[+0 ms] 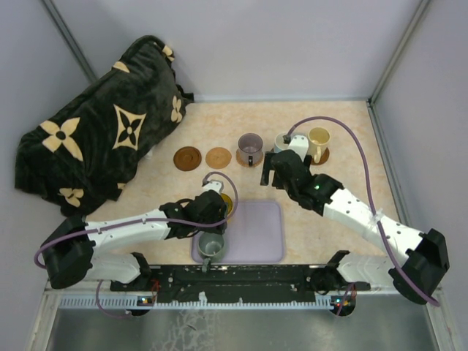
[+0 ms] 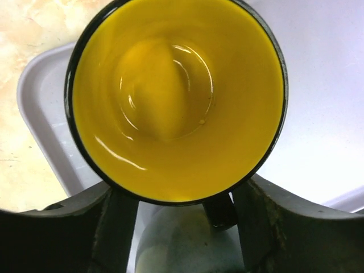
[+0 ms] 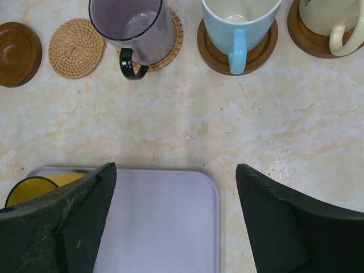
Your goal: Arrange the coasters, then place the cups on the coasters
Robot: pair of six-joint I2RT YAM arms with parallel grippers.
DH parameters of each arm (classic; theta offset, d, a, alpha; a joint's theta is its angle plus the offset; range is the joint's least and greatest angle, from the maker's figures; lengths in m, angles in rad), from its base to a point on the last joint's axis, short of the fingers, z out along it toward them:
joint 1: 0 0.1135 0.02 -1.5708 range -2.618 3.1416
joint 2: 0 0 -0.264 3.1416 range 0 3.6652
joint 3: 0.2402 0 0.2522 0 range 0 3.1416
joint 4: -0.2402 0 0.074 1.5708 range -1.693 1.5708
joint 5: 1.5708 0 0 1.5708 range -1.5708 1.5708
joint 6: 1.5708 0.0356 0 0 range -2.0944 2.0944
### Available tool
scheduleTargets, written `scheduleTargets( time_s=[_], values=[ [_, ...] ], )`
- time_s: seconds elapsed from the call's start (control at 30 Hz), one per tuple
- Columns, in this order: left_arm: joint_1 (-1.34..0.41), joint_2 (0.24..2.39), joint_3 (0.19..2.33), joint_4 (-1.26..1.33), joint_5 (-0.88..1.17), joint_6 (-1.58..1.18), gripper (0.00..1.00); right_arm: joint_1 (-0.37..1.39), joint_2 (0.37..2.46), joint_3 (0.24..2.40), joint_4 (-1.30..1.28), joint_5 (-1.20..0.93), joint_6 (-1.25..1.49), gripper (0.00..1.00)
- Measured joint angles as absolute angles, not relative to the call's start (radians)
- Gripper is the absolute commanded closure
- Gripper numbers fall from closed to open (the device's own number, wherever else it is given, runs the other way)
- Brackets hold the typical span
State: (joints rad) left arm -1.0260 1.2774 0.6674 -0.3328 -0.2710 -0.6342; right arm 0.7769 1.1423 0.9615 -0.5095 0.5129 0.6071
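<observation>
The yellow cup point(image 2: 176, 99) stands upright in the far left corner of the lavender tray point(image 1: 256, 234), with its black handle turned toward my left hand point(image 2: 185, 196). My left fingers point(image 2: 259, 227) sit one on each side of that handle, close under the rim. I cannot tell whether they press on the cup or only flank it. Just beside it, on the tray's near left part, stands the grey-green cup point(image 1: 210, 245).

Beyond the tray, a row runs across the desk point(image 3: 187, 119). A dark wooden coaster point(image 3: 17, 54) and a woven coaster point(image 3: 75, 48) both lie bare. Next come the mauve cup point(image 3: 132, 28) on a second woven coaster point(image 3: 175, 34), the light blue cup point(image 3: 239, 25) on its wooden coaster point(image 3: 263, 50) and the cream cup point(image 3: 324, 20) on another point(image 3: 301, 41).

My right hand point(image 3: 175, 176) hovers over the tray's far edge, fingers wide apart with nothing between them.

A black flowered cushion point(image 1: 102, 139) lies at the far left.
</observation>
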Motion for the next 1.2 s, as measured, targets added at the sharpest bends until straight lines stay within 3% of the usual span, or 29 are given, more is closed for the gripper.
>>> scheduleTargets(
  time_s=[0.27,0.47,1.2],
  values=[
    [-1.028,1.265,0.667,-0.339,-0.311,-0.644,0.60,0.777,1.143,0.961,-0.499,0.493,0.607,0.14],
    [-1.032,1.258,0.665,-0.332,-0.323,-0.649,0.96,0.777,1.157,0.961,-0.493,0.472,0.613,0.14],
    [-1.032,1.163,0.661,-0.324,-0.564,-0.597,1.00,0.802,1.125,0.828,-0.444,0.479,0.622,0.19]
  ],
)
